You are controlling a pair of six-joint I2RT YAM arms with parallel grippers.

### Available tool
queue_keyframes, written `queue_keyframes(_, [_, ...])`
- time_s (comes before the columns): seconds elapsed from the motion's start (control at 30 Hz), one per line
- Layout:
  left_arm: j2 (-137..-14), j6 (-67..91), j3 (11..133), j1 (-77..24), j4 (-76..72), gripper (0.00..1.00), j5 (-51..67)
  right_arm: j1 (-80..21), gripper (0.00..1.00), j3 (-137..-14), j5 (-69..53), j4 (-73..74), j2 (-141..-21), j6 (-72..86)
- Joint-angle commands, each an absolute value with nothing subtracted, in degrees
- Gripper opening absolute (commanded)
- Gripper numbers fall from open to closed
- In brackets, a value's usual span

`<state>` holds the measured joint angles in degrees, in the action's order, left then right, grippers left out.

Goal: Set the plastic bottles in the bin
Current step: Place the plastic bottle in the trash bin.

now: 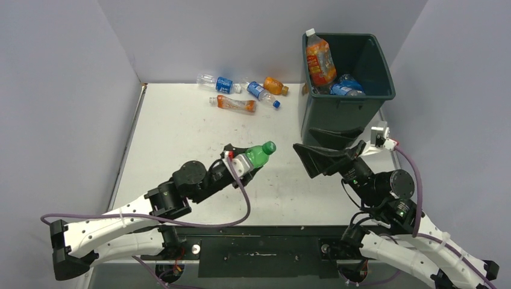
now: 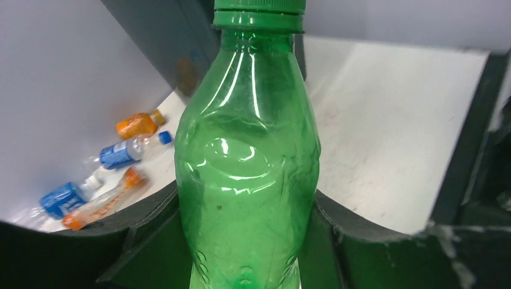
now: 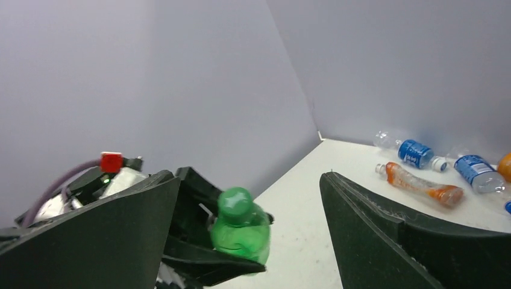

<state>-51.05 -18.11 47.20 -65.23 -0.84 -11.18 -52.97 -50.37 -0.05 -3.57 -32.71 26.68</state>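
We are pinching the green bottle [image 1: 259, 155] in our left pincer [image 1: 244, 164], cap pointing toward the bin [image 1: 337, 117] at the surface's [image 1: 181, 132] far right corner, while our right pincer [image 1: 305, 161] is gaping, empty.

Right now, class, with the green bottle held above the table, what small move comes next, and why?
Probably bring the open right hand to the green bottle in the left hand: it is gripped and lifted, and the bin stands far right beside the right arm.
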Motion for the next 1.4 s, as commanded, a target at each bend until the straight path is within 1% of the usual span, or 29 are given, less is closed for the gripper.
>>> queue_keyframes(0.0, [-47.3, 1.2, 46.7, -63.1, -8.6, 0.1, -5.3, -53.2, 0.9, -49.1, 8.2, -13.8, -37.7, 25.7])
queue_keyframes(0.07, [-47.0, 10.2, 44.5, -60.4, -11.9, 0.1, -0.7, -53.3, 0.9, -48.0, 11.4, -15.3, -39.8, 26.1])
queue_keyframes(0.13, [-47.2, 17.7, 42.1, -56.0, -16.6, 0.11, 8.9, -53.2, 0.9, -45.6, 13.0, -19.1, -40.9, 26.2])
queue_keyframes(0.17, [-47.6, 21.4, 41.5, -54.2, -17.8, 0.11, 11.7, -53.2, 0.9, -44.3, 12.9, -21.4, -41.0, 26.3])
queue_keyframes(0.23, [-48.1, 22.8, 41.5, -51.3, -18.2, 0.11, 15.5, -53.2, 0.9, -43.9, 10.2, -23.5, -41.9, 26.3])
queue_keyframes(0.37, [-47.9, 19.9, 41.9, -50.4, -15.5, 0.11, 17.0, -53.2, 0.9, -50.6, -2.1, -16.2, -47.9, 22.5])
queue_keyframes(0.47, [-48.0, 18.4, 42.4, -50.5, -13.6, 0.11, 18.0, -53.2, 0.9, -50.4, -7.0, -17.8, -49.6, 24.1])
queue_keyframes(0.63, [-47.8, 16.6, 41.8, -50.6, -13.7, 0.1, 17.5, -53.2, 0.9, -50.8, -10.7, -19.5, -50.0, 25.6])
queue_keyframes(0.73, [-47.7, 16.0, 41.3, -50.6, -14.4, 0.09, 17.2, -53.1, 0.9, -55.1, -10.5, -12.9, -52.3, 25.6])
queue_keyframes(0.8, [-47.6, 15.6, 41.0, -50.6, -14.7, 0.09, 17.0, -53.2, 0.93, -57.6, -10.5, -8.8, -53.9, 25.2])
queue_keyframes(0.9, [-47.5, 15.0, 40.5, -50.6, -15.3, 0.08, 16.6, -53.2, 1.0, -58.5, -10.8, -6.3, -54.5, 25.1])
queue_keyframes(0.93, [-47.3, 14.9, 40.3, -50.7, -15.5, 0.08, 16.5, -53.3, 0.95, -58.5, -10.8, -5.8, -54.5, 25.1])
queue_keyframes(1.13, [-46.5, 14.5, 39.1, -50.8, -17.2, 0.08, 16.2, -53.2, 0.78, -59.4, -10.6, -2.1, -55.2, 24.8])
queue_keyframes(1.17, [-46.3, 14.4, 39.0, -50.9, -17.5, 0.07, 16.1, -53.2, 0.74, -59.5, -10.6, -1.8, -55.3, 24.8])
queue_keyframes(1.2, [-46.2, 14.3, 38.9, -51.0, -17.6, 0.08, 16.0, -53.2, 0.67, -59.6, -10.5, -1.6, -55.6, 24.9])
queue_keyframes(1.27, [-46.2, 14.1, 38.8, -51.2, -17.8, 0.07, 15.9, -53.2, 0.56, -59.9, -10.4, -1.1, -55.9, 24.8])
queue_keyframes(1.37, [-46.3, 13.8, 38.7, -51.4, -17.8, 0.08, 15.9, -53.2, 0.45, -60.1, -10.3, -1.2, -56.0, 24.7])
